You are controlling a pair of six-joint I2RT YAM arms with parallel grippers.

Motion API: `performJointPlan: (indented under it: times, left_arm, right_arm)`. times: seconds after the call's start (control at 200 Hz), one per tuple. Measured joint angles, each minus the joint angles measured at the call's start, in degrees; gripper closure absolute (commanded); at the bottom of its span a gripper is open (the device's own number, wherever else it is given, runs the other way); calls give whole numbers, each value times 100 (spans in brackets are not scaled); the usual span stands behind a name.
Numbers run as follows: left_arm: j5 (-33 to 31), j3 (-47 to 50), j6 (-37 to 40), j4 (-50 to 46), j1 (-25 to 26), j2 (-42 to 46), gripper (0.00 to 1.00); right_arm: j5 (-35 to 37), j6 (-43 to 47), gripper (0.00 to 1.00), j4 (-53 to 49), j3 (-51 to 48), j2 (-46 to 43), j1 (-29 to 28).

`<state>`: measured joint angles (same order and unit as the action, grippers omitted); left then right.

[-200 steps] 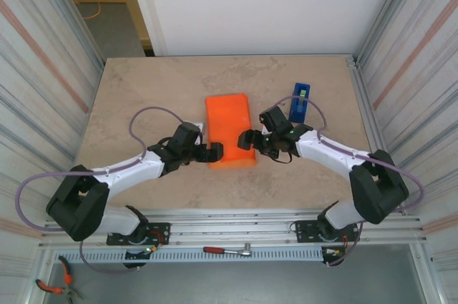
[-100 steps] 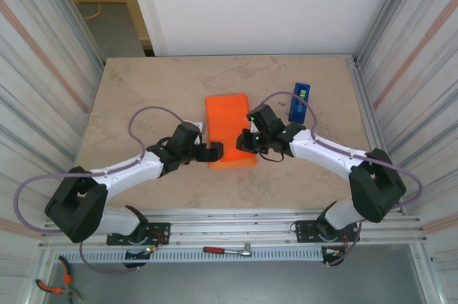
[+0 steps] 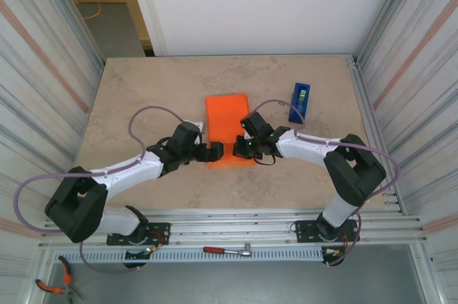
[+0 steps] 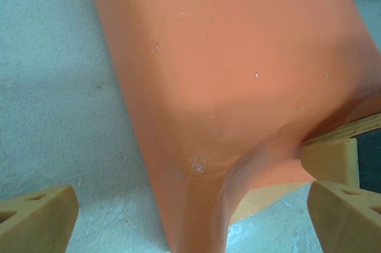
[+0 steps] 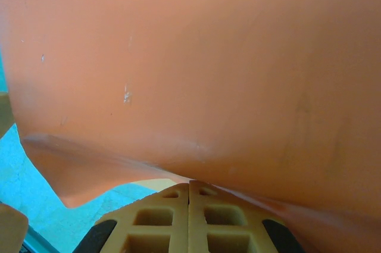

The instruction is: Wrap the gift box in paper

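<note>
Against the right jaws' tips (tight together), the paper (image 3: 226,116)

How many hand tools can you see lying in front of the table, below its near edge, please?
2: a red-handled tool lies on the perforated rail, near the middle, and orange-handled pliers lie in the bottom left corner of the top view. More may lie beyond the frame.

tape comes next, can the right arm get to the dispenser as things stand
Probably yes: the dispenser stands on bare table right of the paper, nothing between it and the right gripper, which is shut.
</note>
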<state>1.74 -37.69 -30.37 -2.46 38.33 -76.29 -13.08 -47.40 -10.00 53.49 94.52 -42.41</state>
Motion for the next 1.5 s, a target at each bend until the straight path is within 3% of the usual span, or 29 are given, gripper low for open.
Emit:
performJointPlan:
  times: [0.276, 0.546, 0.601, 0.656, 0.772, 0.862, 0.912, 1.127, 1.363, 1.498]
  left_arm:
    - [-107, 87, 28, 352, 195, -254, 1]
    - [-920, 101, 55, 448, 483, -787, 1]
    - [-1086, 101, 52, 452, 483, -857, 1]
    - [-1217, 90, 55, 457, 483, -944, 1]
    - [-1351, 15, 57, 452, 490, -1147, 1]
    - [-1386, -22, 57, 455, 494, -1204, 1]
    - [-1390, -33, 57, 472, 494, -1213, 1]
    - [-1399, -44, 59, 533, 494, -1222, 1]
    - [-1401, -46, 59, 535, 531, -1239, 1]
    - [-1403, -46, 59, 535, 531, -1244, 1]
  right_arm:
    - [-2, -22, 100, 151, -26, 0, 0]
    - [31, -55, 99, 13, -52, -225, 7]
    - [114, -50, 92, -125, -55, -470, 15]
    - [201, -17, 78, -271, -55, -798, 48]
    - [450, 120, 41, -601, -55, -1408, 168]
    - [608, 240, 26, -848, -57, -1565, 275]
    - [710, 299, 23, -968, -63, -1545, 315]
    - [874, 463, 28, -1106, -162, -1078, 396]
    - [879, 614, 64, -863, -210, -323, 557]
    - [874, 612, 70, -704, -208, -50, 603]
